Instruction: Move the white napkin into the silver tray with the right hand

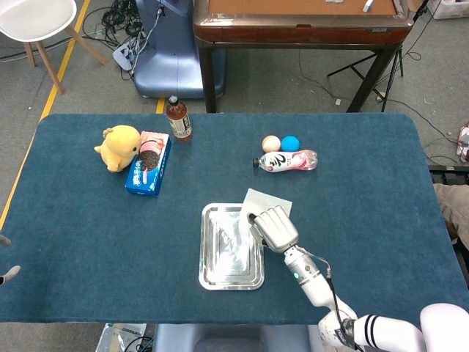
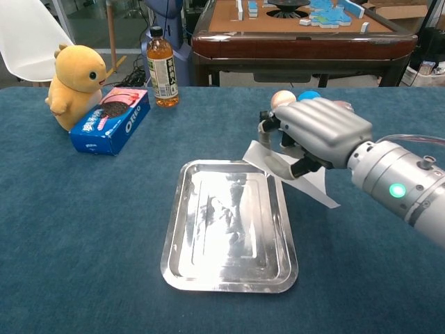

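My right hand (image 1: 274, 228) (image 2: 313, 132) holds the white napkin (image 1: 264, 201) (image 2: 309, 182) lifted off the table, pinched between thumb and fingers. The sheet hangs bent under the hand, over the right rim of the silver tray (image 1: 212, 273) (image 2: 208, 275). The tray lies in the middle of the blue table and has nothing in it. Only the fingertips of my left hand (image 1: 7, 273) show at the far left edge of the head view, and how they stand is unclear.
A plastic bottle (image 1: 287, 161) lies behind the hand with an orange ball (image 1: 271, 143) and a blue ball (image 1: 291, 143). At back left stand a yellow plush toy (image 1: 118, 147), an Oreo box (image 1: 149, 163) and a tea bottle (image 1: 178, 119).
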`<act>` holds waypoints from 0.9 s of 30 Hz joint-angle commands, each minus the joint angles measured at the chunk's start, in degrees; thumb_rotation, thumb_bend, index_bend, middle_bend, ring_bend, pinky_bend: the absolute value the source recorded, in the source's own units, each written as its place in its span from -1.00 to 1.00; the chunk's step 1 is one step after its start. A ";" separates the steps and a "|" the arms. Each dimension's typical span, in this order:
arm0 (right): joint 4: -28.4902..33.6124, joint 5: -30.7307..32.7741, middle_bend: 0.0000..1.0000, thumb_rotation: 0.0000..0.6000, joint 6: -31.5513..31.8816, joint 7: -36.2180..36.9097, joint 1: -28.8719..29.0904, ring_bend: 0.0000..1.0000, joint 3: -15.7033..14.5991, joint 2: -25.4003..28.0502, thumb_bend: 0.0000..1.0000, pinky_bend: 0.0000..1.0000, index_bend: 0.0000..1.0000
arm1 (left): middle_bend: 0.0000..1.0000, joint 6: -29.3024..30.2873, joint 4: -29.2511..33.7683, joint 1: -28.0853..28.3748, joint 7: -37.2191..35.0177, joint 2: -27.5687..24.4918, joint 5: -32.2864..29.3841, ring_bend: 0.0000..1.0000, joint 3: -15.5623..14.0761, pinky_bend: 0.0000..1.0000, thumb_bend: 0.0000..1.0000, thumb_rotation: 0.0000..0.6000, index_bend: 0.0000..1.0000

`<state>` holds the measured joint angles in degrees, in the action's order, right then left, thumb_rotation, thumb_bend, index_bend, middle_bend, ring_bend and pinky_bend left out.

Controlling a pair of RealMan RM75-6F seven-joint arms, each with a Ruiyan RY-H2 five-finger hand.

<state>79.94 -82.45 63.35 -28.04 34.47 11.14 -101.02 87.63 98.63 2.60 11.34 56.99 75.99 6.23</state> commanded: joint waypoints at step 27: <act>10.11 7.73 1.00 1.00 -2.09 -13.05 5.50 1.00 -0.28 -2.81 -0.02 1.00 0.22 | -0.36 -1.10 0.59 0.19 0.49 -0.35 -0.52 -0.55 -0.46 -0.17 -0.93 1.00 -0.07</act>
<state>88.35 -76.50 60.17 -38.46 40.70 11.44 -103.84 86.54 99.22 2.79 11.83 56.64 75.46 5.78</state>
